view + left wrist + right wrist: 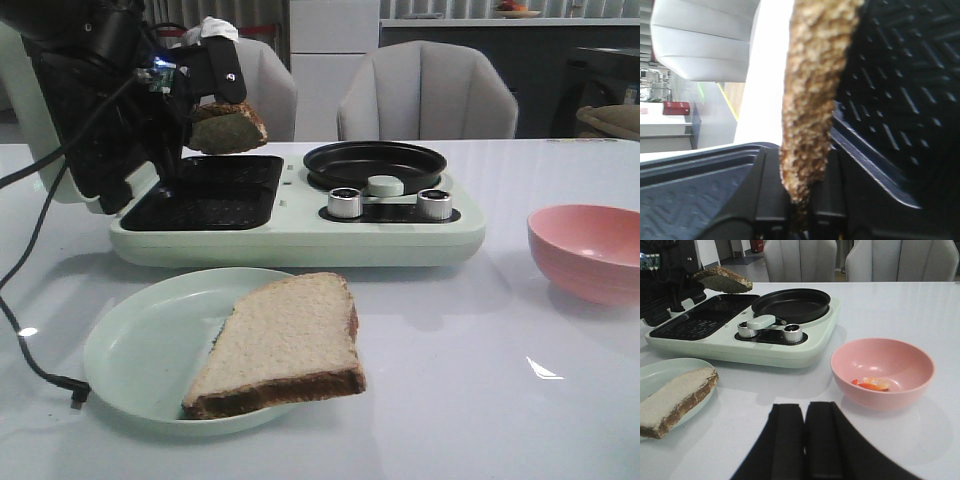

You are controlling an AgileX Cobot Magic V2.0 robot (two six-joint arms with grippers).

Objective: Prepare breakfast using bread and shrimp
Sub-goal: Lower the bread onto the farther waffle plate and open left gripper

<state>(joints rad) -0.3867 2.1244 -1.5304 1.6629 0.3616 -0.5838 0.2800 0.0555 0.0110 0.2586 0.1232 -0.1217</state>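
One slice of bread hangs in the air over the black ridged grill plate, pinched by my left gripper, which is shut on it. The left wrist view has the same bread slice edge-on, with its lower end clamped in the left gripper. A second bread slice lies on the pale green plate, overhanging its rim. Shrimp lie in the pink bowl. My right gripper is shut and empty, low over the table in front of the bowl.
A pale green cooker spans the middle of the table, with a round black pan and two silver knobs on its right half. A black cable runs along the left. Grey chairs stand behind the table.
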